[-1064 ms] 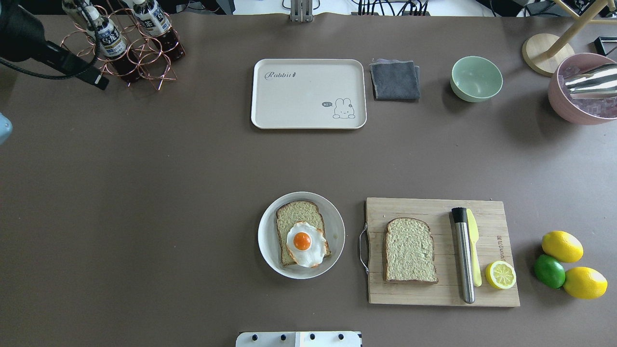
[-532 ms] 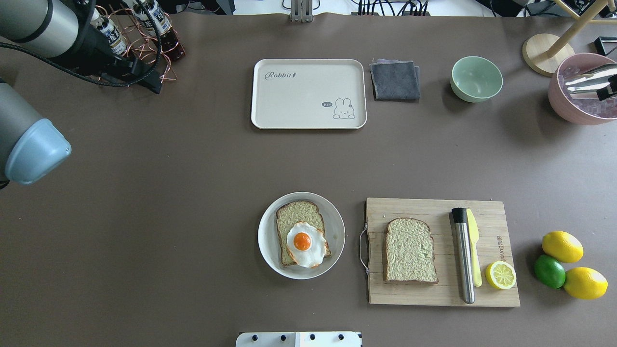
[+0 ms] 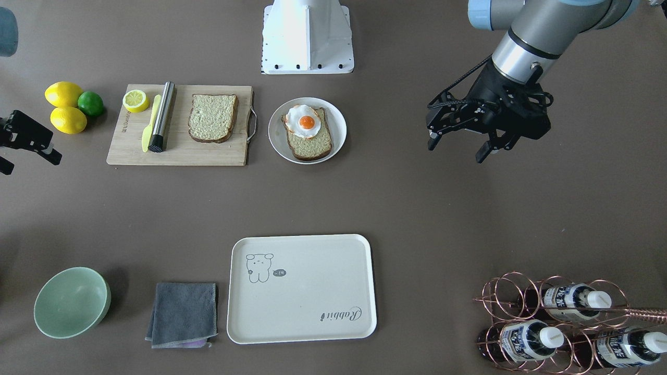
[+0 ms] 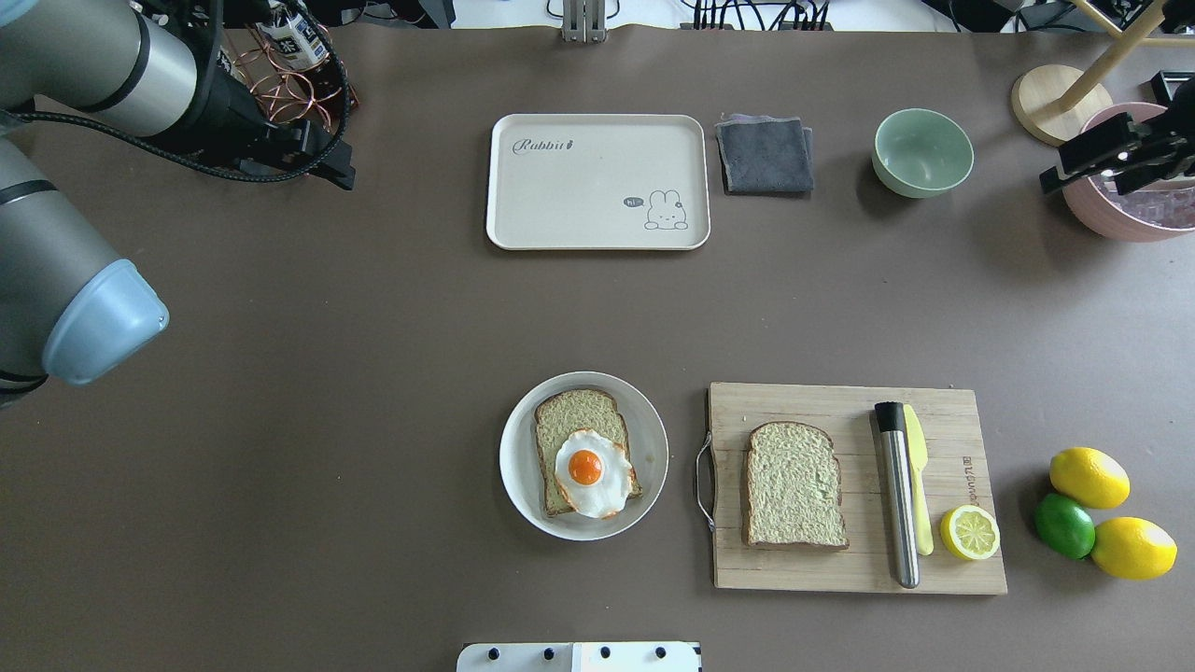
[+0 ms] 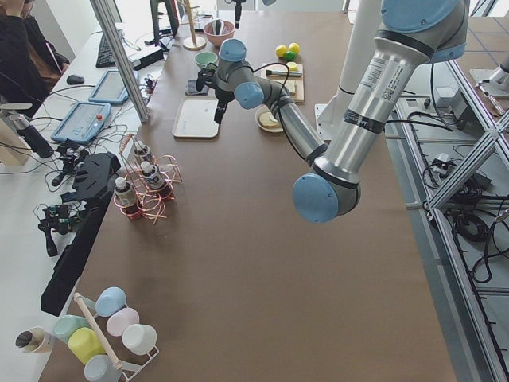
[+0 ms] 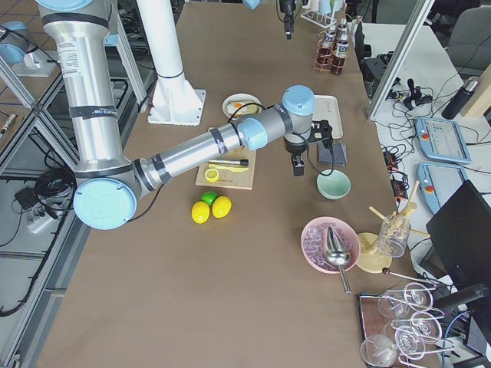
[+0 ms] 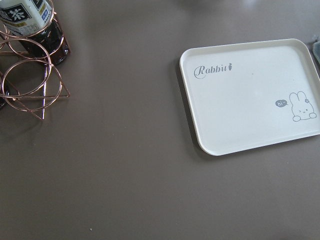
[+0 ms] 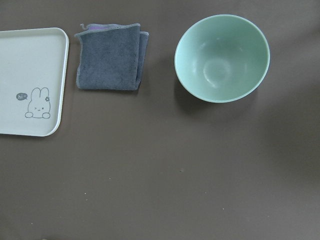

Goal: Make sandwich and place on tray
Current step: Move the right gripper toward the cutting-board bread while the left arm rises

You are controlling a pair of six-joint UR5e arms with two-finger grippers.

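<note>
The sandwich is in parts. One bread slice (image 4: 569,420) with a fried egg (image 4: 586,469) on it lies on a round white plate (image 4: 518,467). A second bare slice (image 4: 794,485) lies on the bamboo cutting board (image 4: 822,569). The cream tray (image 4: 597,182) sits at the back centre with nothing on it; it also shows in the left wrist view (image 7: 250,95). My left gripper (image 3: 457,148) is open and holds nothing, high over the table's far left, by the bottle rack. My right gripper (image 3: 26,159) is open and holds nothing, at the far right near a pink bowl.
A copper rack with bottles (image 3: 552,323) stands at the far left. A grey cloth (image 4: 766,154) and a green bowl (image 4: 922,152) lie right of the tray. A pink bowl (image 4: 1120,215) is at the far right. A muddler (image 4: 898,495), knife and lemon half share the board; two lemons and a lime (image 4: 1064,525) lie beside it.
My left arm has swung in from the far left edge toward the right, in front of the bottle rack. My right gripper has come into view over the pink bowl. The food has not moved.
</note>
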